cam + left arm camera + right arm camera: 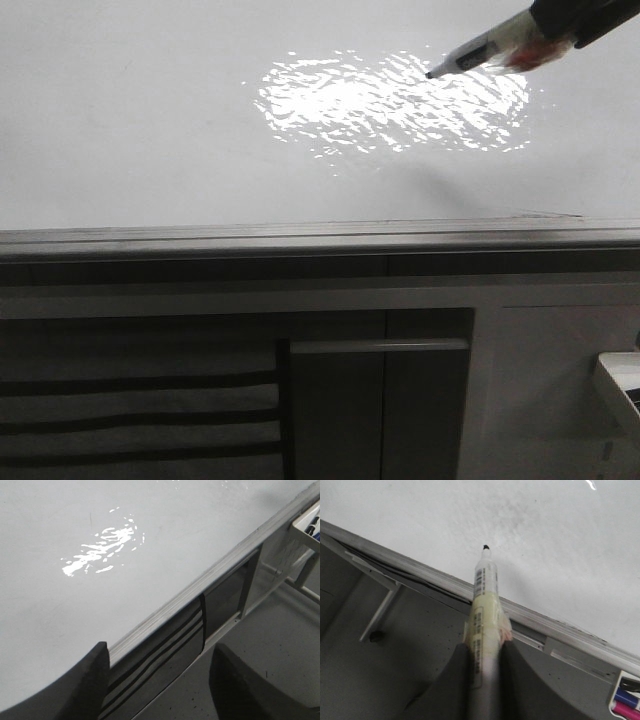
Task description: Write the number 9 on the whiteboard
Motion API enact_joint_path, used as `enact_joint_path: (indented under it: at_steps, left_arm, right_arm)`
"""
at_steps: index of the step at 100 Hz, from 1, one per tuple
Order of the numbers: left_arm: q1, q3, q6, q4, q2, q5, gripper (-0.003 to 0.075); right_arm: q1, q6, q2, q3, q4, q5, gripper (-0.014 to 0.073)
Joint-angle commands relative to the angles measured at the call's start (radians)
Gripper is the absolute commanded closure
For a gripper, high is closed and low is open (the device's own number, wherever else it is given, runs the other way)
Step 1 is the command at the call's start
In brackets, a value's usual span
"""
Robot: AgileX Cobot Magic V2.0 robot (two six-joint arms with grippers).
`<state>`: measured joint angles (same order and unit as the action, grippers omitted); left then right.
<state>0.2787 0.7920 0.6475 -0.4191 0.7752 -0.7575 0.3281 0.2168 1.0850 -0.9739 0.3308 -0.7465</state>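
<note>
The whiteboard (pixel 150 130) is a glossy white board with a bright rippled glare patch and a grey edge rail; it also shows in the left wrist view (pixel 60 525) and the right wrist view (pixel 545 540). No number 9 shows on it. My right gripper (pixel 485 652) is shut on a white marker pen (pixel 484 605). In the front view the pen (pixel 480 52) comes in from the upper right, its black tip close to the board at the glare patch; I cannot tell whether it touches. My left gripper (pixel 157 680) is open and empty beside the board's edge rail.
A dark cabinet with slats (pixel 140 410) stands below the board's grey rail (pixel 300 240). A white holder with coloured markers (pixel 626 700) sits beside the board and also shows in the left wrist view (pixel 306 525). Grey floor lies below.
</note>
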Motion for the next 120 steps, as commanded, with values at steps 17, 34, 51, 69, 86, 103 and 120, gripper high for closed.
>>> enact_joint_path:
  at_steps: [17,34,51,69,86,103,120]
  left_arm:
    - [-0.004,0.023,-0.013,-0.073,-0.003,0.079,0.0311]
    - [-0.004,0.023,-0.013,-0.073,-0.003,0.081,0.0311]
    - [-0.004,0.023,-0.013,-0.08,-0.003,0.081,0.0311]
    - [-0.004,0.023,-0.013,-0.08,-0.003,0.082,0.0311]
    - [-0.004,0.023,-0.013,-0.08,-0.003,0.087,0.0311]
    - [-0.004,0.023,-0.01,-0.08,-0.003,0.087,0.0311]
    - [-0.004,0.023,-0.01,-0.08,-0.003,0.087,0.0311]
  right_arm:
    - [0.006,0.027,0.011,0.009,0.052,0.157,0.0648]
    - [0.008,0.027,0.066,0.009,0.052,0.181,0.0648]
    - [0.008,0.027,0.107,0.0,0.052,0.252,0.0648]
    - [0.018,0.031,0.199,-0.082,0.042,0.247,0.0648]
    - [0.041,0.051,0.273,-0.129,0.03,0.132,0.0648]
    - [0.01,0.008,0.244,-0.127,-0.064,0.069,0.0648]
    - [-0.014,0.008,0.191,-0.146,-0.064,0.118,0.0648]
